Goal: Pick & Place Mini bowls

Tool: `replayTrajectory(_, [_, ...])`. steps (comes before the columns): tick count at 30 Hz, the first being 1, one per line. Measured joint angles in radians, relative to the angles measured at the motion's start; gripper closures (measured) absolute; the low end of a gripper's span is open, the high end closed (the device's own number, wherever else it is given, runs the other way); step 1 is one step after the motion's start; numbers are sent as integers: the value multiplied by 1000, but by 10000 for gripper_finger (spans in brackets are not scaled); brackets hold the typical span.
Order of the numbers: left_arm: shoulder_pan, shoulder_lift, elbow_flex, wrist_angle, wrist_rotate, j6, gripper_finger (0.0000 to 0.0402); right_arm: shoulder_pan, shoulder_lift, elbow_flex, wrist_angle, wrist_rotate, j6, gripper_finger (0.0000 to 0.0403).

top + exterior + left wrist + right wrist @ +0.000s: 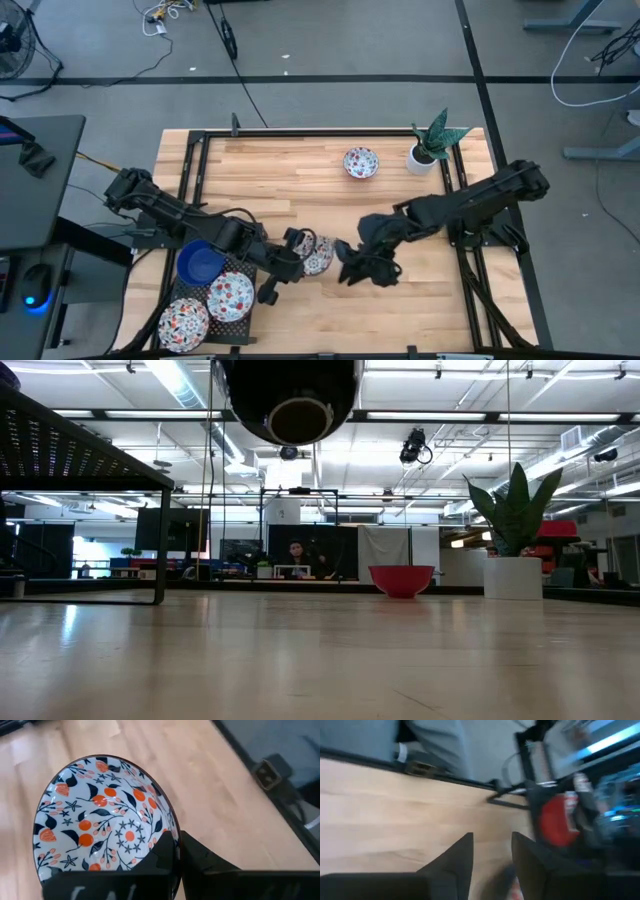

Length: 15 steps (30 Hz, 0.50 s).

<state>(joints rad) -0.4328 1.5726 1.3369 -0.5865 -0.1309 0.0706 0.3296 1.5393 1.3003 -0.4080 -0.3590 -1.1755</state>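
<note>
High view — straight down over the whole surface (330, 210). Low view — level at surface height, facing the room. Wrist views — close. High and low share the plant pot (421, 158).

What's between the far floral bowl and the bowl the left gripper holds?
Only bare table, in the high view, between the far floral bowl and the held bowl.

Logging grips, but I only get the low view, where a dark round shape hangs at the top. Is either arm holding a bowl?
Observer: Yes. The left gripper is shut on the rim of a floral bowl.
Operator: And the right one?
Observer: The right gripper has its fingers apart, with nothing between them.
Operator: Any bowls I can't see?
Observer: A blue bowl lies near the table's left edge.
</note>
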Motion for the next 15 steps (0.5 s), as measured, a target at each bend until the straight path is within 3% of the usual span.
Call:
replayTrajectory(7, [52,0,48,-98,-44,-235,389,44,-66,0,-287,7,498,298])
replayTrajectory(9, [79,0,105,-177,-114,-321,389,39,-66,0,-355,10,628,308])
replayTrajectory(12, [112,0,220,-320,-195,-397,389,38,-67,-16,-389,10,719,324])
replayTrajectory(15, [136,0,368,-408,-182,-426,389,39,-67,-55,-369,10,713,339])
